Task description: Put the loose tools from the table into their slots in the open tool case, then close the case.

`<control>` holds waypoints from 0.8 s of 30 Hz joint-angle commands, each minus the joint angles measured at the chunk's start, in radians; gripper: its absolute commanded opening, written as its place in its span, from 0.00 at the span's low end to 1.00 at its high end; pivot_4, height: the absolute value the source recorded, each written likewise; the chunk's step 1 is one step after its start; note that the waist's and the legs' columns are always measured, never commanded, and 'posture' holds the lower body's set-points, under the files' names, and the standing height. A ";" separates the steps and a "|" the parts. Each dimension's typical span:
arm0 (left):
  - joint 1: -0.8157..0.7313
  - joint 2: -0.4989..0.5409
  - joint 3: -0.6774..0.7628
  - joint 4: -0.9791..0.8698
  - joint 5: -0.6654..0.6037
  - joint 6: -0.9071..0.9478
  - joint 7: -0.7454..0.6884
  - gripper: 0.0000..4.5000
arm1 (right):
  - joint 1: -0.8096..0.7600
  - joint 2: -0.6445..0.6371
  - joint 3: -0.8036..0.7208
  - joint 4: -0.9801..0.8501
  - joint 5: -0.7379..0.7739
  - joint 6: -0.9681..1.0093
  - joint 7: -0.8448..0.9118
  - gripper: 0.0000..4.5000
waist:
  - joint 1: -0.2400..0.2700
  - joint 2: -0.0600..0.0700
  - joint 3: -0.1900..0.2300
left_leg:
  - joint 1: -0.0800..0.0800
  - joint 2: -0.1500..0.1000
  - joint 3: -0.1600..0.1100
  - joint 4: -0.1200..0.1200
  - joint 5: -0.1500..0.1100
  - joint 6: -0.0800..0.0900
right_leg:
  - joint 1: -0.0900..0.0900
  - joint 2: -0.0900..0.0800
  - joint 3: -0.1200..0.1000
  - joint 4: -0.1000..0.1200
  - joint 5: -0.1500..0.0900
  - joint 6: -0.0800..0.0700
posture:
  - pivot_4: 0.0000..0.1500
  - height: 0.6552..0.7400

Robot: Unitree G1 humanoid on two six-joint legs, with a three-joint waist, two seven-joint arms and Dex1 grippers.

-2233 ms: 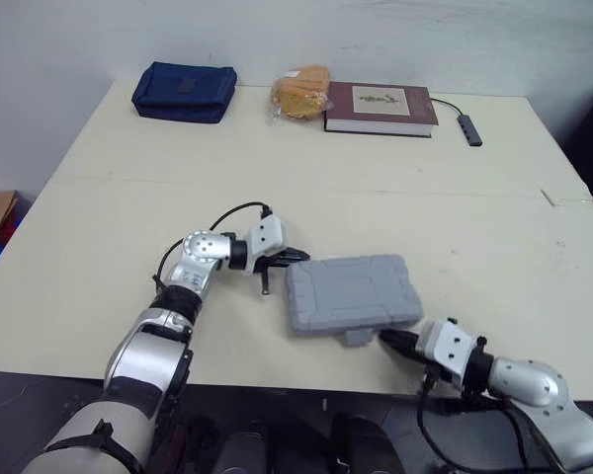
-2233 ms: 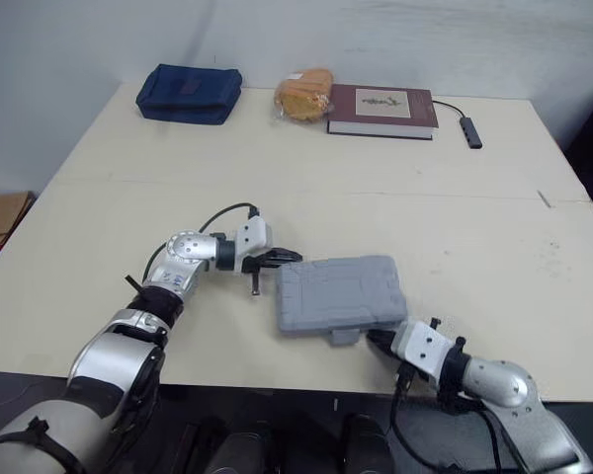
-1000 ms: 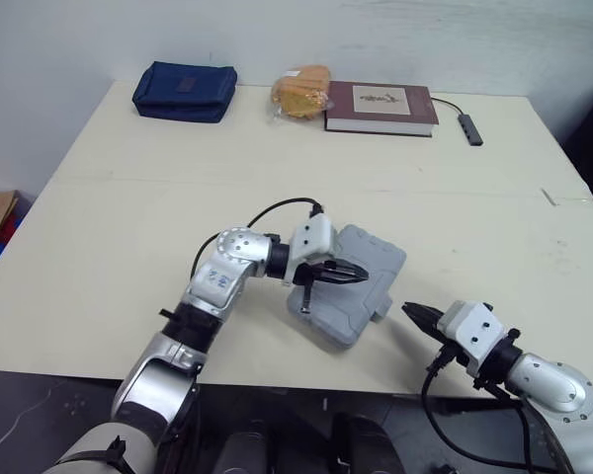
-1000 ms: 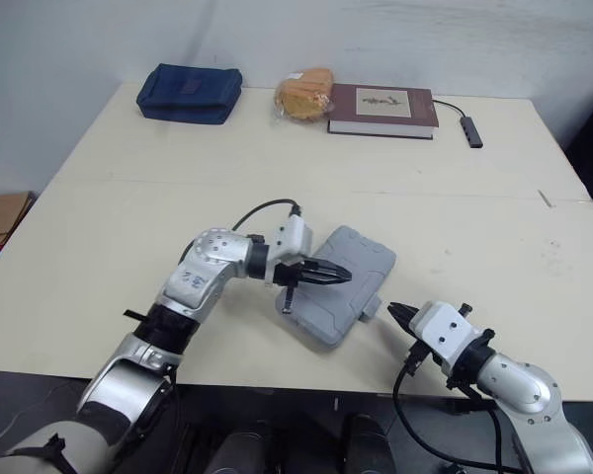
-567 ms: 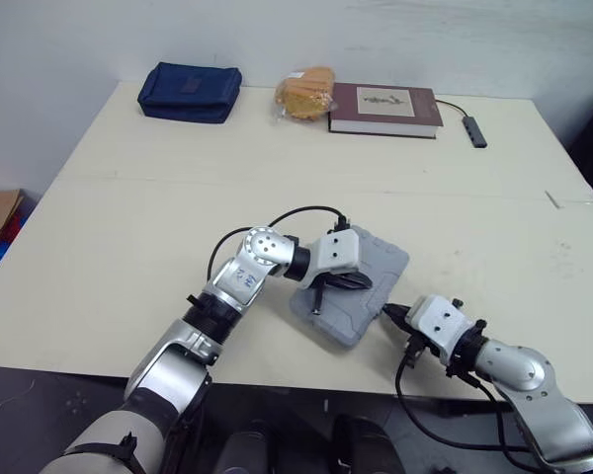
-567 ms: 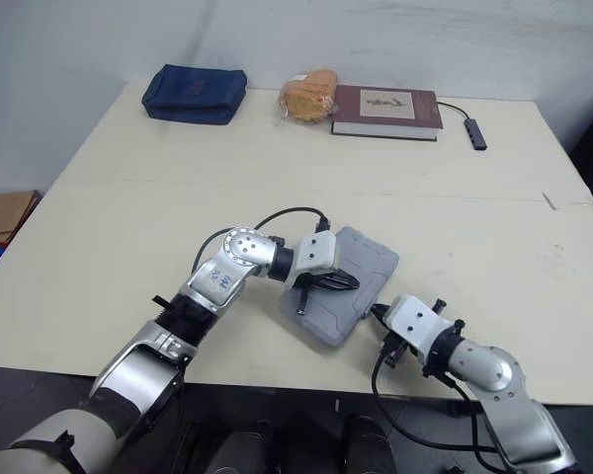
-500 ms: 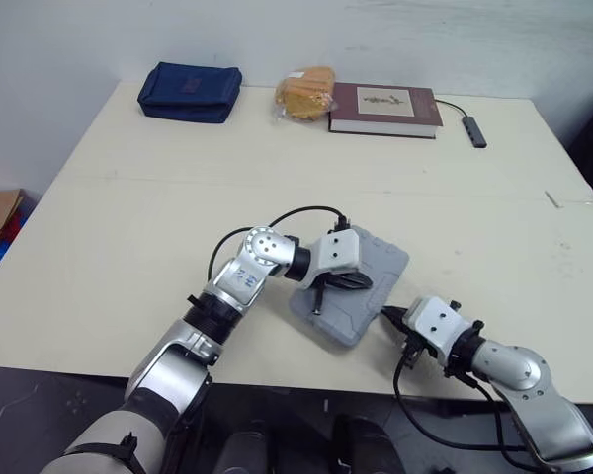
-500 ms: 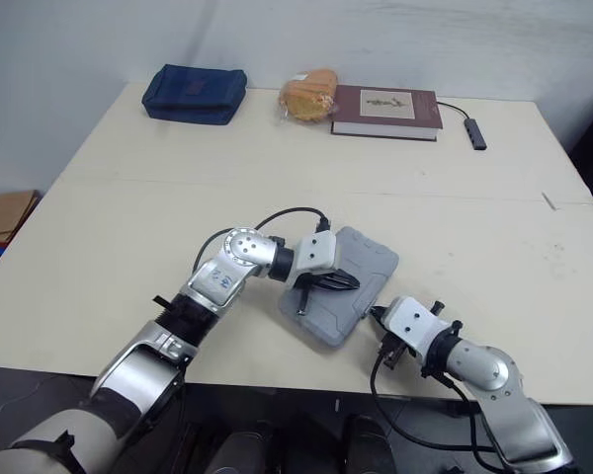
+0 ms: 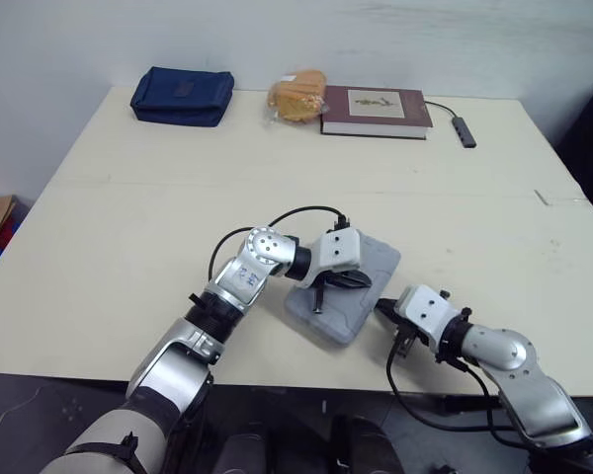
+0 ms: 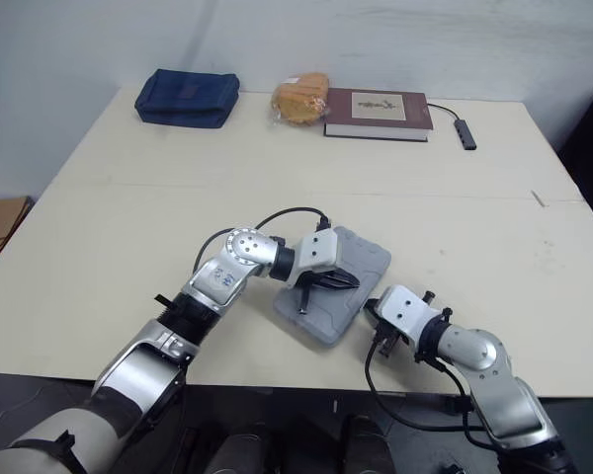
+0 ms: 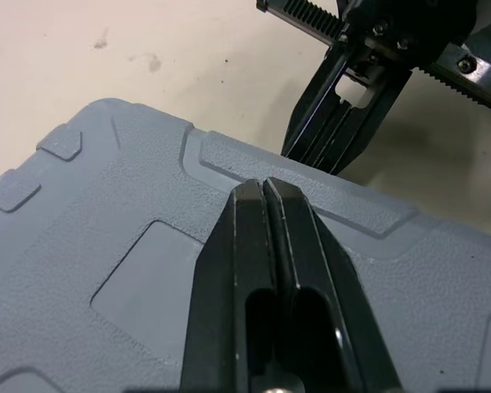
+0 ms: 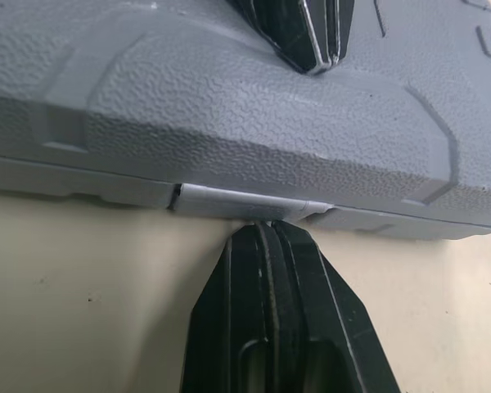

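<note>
Case (image 9: 334,318), lower centre, had swung askew, already shut; left gripper (image 9: 367,282) clenched empty, pressing its top; right gripper (image 9: 381,309) clenched, nosed up to its front edge, so latching likely remained

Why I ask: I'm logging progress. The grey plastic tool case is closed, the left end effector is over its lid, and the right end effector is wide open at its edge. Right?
Not quite: the right end effector is shut, not wide open, as the right wrist view shows. The grey plastic tool case is closed, and the left end effector is over its lid.
</note>
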 commanded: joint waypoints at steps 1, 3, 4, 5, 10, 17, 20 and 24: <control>0.053 0.025 -0.109 0.106 0.109 0.068 -0.013 0.01 | -0.052 0.031 0.020 0.010 0.066 -0.002 0.053 0.01 | -0.008 -0.002 -0.001 | 0.002 0.001 -0.001 0.000 -0.001 -0.001 | 0.003 -0.001 0.001 -0.001 0.000 -0.001 | 1.00 1.00; 0.057 0.027 -0.117 0.118 0.115 0.058 -0.018 0.01 | -0.075 0.044 0.019 0.058 0.053 -0.016 0.048 0.01 | -0.015 -0.003 -0.004 | 0.005 0.004 -0.002 0.000 -0.002 -0.002 | 0.007 -0.002 0.004 -0.002 -0.001 -0.002 | 1.00 1.00; 0.058 0.026 -0.117 0.122 0.115 0.054 -0.019 0.01 | -0.083 0.051 0.016 0.075 0.050 -0.024 0.046 0.01 | -0.016 -0.004 -0.004 | 0.006 0.005 -0.002 0.000 -0.003 -0.004 | 0.008 -0.002 0.004 -0.003 -0.002 -0.003 | 1.00 1.00; 0.058 0.023 -0.114 0.125 0.114 0.053 -0.017 0.01 | -0.089 0.058 0.010 0.089 0.050 -0.032 0.042 0.01 | -0.016 -0.005 -0.005 | 0.009 0.006 -0.002 0.000 -0.004 -0.004 | 0.011 -0.002 0.004 -0.003 -0.002 -0.004 | 1.00 1.00; 0.069 0.012 -0.019 0.118 0.038 -0.046 -0.006 0.01 | -0.041 0.014 -0.037 0.066 0.062 -0.072 0.081 0.01 | -0.014 -0.005 -0.009 | 0.017 0.010 -0.002 -0.001 -0.008 -0.008 | 0.015 -0.002 0.004 -0.002 -0.005 -0.009 | 1.00 1.00; 0.144 0.108 0.170 -0.005 -0.153 -0.198 -0.146 0.01 | 0.117 -0.094 -0.207 -0.092 0.180 -0.135 0.184 0.01 | -0.012 0.007 -0.004 | 0.014 0.011 -0.002 -0.005 -0.008 -0.010 | 0.010 0.000 0.003 -0.002 -0.007 -0.012 | 1.00 1.00; 0.173 0.152 0.276 -0.056 -0.238 -0.210 -0.151 0.01 | 0.210 -0.141 -0.335 -0.142 0.265 -0.152 0.247 0.01 | -0.011 0.009 -0.002 | 0.014 0.011 -0.001 -0.006 -0.007 -0.011 | 0.010 0.001 0.003 -0.002 -0.007 -0.012 | 1.00 1.00; 0.229 0.262 0.381 -0.126 -0.299 -0.136 -0.149 0.27 | 0.291 -0.178 -0.520 -0.189 0.351 -0.155 0.292 0.22 | -0.009 0.006 0.002 | 0.013 0.011 -0.001 -0.006 -0.007 -0.010 | 0.010 0.001 0.002 -0.001 -0.007 -0.012 | 1.00 1.00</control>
